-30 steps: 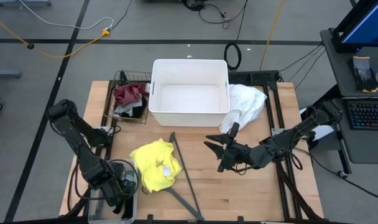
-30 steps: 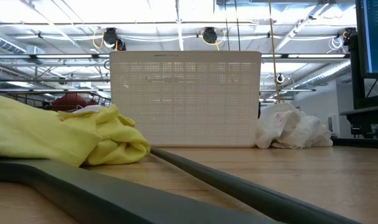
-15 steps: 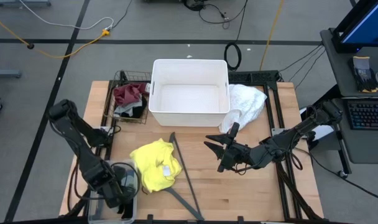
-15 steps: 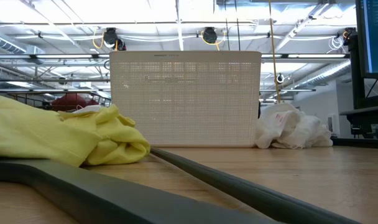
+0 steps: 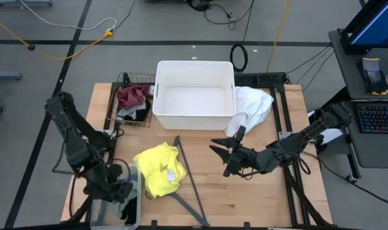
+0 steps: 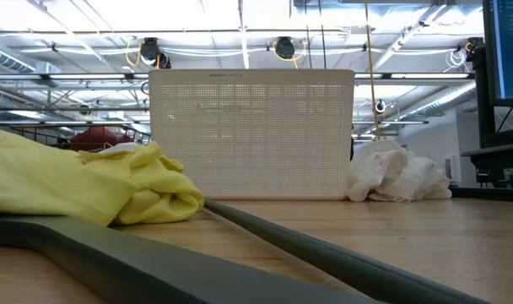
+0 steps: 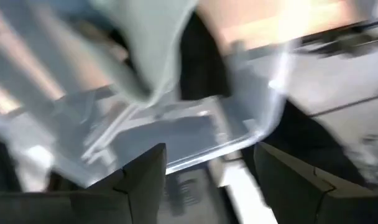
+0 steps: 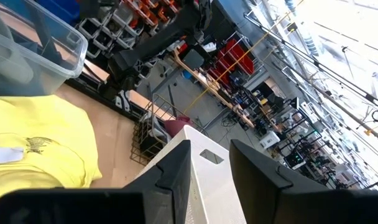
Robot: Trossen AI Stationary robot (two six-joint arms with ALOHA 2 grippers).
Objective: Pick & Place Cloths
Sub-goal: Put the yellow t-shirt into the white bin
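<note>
A yellow cloth (image 5: 159, 169) (image 6: 79, 181) lies crumpled on the table's near left part, beside a thin dark grey hanger (image 5: 187, 179). A white cloth (image 5: 253, 105) (image 6: 396, 173) is heaped at the right of the white tub (image 5: 194, 96). Maroon and grey cloths (image 5: 133, 99) fill a wire basket at the tub's left. My left gripper (image 5: 120, 190) (image 7: 207, 186) hangs open over a clear bin (image 5: 99, 214) at the near left corner, nothing between its fingers. Something dark (image 5: 129, 209) lies in the bin. My right gripper (image 5: 224, 158) (image 8: 211, 180) stands open and level at mid-table, facing the yellow cloth.
The hanger (image 6: 307, 245) lies slantwise from mid-table toward the near edge. The wire basket (image 5: 120, 118) touches the tub's left wall. Bare wood shows at the near right, under my right arm. A black frame (image 5: 280, 96) runs along the table's right side.
My left gripper has risen out of the clear bin and tipped toward level, and the arm's elbow has swung toward the table's left edge. My right arm and the cloths on the table have kept still.
</note>
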